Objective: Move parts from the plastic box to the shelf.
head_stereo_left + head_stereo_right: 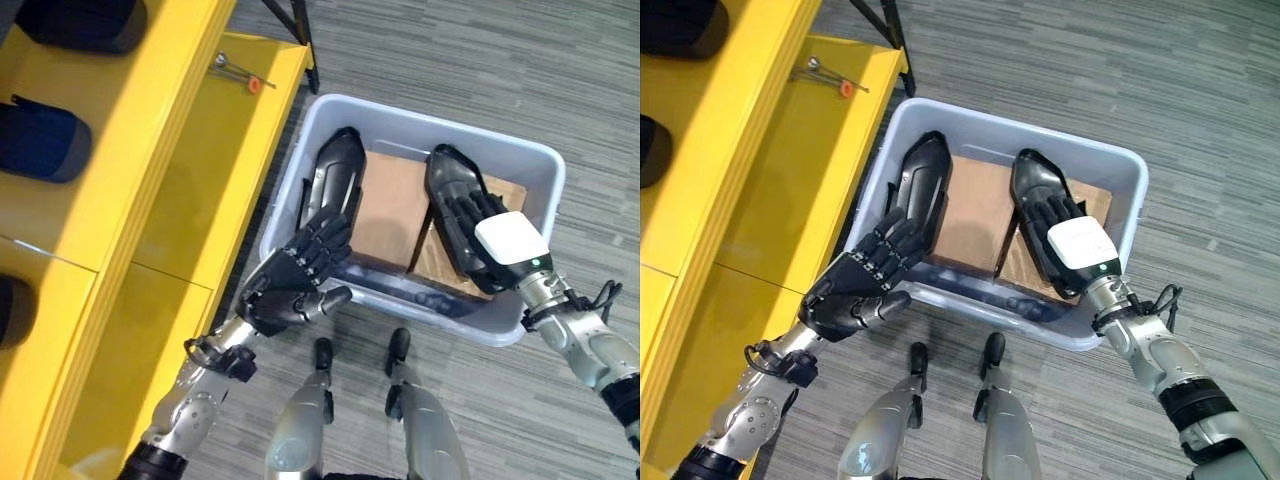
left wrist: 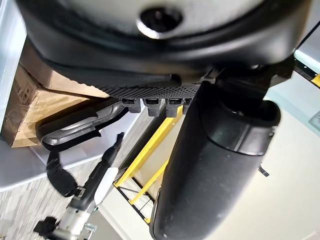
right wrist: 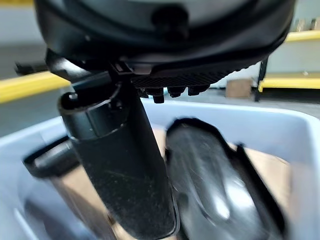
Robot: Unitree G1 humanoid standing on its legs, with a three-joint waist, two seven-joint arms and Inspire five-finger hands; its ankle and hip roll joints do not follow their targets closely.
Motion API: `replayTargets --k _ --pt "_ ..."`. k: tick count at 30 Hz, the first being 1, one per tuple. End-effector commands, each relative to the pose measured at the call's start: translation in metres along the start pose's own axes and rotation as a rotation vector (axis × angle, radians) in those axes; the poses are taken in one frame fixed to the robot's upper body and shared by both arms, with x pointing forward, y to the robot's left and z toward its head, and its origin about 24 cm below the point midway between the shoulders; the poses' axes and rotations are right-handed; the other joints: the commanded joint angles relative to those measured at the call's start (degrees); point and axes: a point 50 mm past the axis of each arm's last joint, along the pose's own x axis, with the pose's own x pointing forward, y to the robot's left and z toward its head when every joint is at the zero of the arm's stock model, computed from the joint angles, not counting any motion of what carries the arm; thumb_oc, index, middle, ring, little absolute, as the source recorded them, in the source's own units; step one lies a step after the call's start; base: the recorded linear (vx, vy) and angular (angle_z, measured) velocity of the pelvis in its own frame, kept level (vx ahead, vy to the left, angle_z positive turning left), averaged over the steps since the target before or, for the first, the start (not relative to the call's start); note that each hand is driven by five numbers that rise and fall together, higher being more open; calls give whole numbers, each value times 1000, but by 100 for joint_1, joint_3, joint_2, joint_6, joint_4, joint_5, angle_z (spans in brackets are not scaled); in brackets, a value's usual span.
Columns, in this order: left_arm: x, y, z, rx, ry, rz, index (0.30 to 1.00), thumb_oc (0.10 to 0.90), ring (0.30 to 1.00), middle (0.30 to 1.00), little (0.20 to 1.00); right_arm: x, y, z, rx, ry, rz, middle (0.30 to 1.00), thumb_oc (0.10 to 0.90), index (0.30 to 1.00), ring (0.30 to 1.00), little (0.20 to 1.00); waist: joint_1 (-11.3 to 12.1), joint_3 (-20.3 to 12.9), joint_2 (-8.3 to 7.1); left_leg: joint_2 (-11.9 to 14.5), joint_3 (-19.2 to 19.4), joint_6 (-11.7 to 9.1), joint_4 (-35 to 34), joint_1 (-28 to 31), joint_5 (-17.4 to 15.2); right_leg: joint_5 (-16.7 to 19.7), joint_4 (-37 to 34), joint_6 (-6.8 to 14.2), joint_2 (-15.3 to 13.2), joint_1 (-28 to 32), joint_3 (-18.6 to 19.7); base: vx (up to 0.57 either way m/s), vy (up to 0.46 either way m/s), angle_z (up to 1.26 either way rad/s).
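Two glossy black moulded plastic parts (image 1: 335, 175) (image 1: 452, 190) stand in the pale blue plastic box (image 1: 540, 160) at frame centre, flanking brown cardboard boxes (image 1: 392, 208). The left hand (image 1: 290, 280), fingers straight, hovers above the left part; the right hand (image 1: 480, 225) hovers above the other. The yellow metal shelf (image 1: 150, 150) fills the left.

A small metal tool with an orange tip (image 1: 238, 75) lies near the far corner of the lower yellow ledge. Grey striped carpet (image 1: 480, 60) covers the floor, and a black stand leg (image 1: 300, 25) (thin, angled) stands at its far edge.
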Motion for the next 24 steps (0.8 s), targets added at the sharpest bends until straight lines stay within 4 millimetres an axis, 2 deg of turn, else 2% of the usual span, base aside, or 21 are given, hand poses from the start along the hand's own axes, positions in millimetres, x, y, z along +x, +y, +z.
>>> replayTargets --k 1,5,10,17,24 --pt "7 -19 40 91 -153 -165 1000 900 1000 1000 1000 17 -41 5 -20 -39 -138 1000 900 1000 1000 1000 19 -172 -113 37 240 84 181 -132 -215 -1318 995 430 -13 245 270 -27 -115 -6" --pt "8 -19 37 102 -135 -178 1000 900 1000 1000 1000 16 -26 7 -36 -31 -93 1000 900 1000 1000 1000 38 -172 -74 59 226 70 112 -163 -165 -1355 1016 407 21 208 231 -31 -72 -3" --pt "10 -16 35 87 -140 -186 1000 900 1000 1000 1000 22 -22 0 -105 -24 -95 1000 900 1000 1000 1000 45 -172 72 49 203 32 139 -236 -139 -1425 1108 350 19 119 199 -20 13 -3" --pt "17 -18 35 64 -131 -211 1000 900 1000 1000 1000 36 -23 2 -144 -5 -129 1000 900 1000 1000 1000 94 -172 214 24 141 0 159 -507 -71 -1455 1210 304 54 -164 165 -47 -14 -3" --pt "24 -24 31 47 -142 -248 1000 900 1000 1000 1000 44 -19 -14 -224 144 -163 1000 900 1000 1000 1000 136 -172 366 -7 117 1 128 -765 -26 -1497 1348 271 62 -497 121 -42 1 -1"
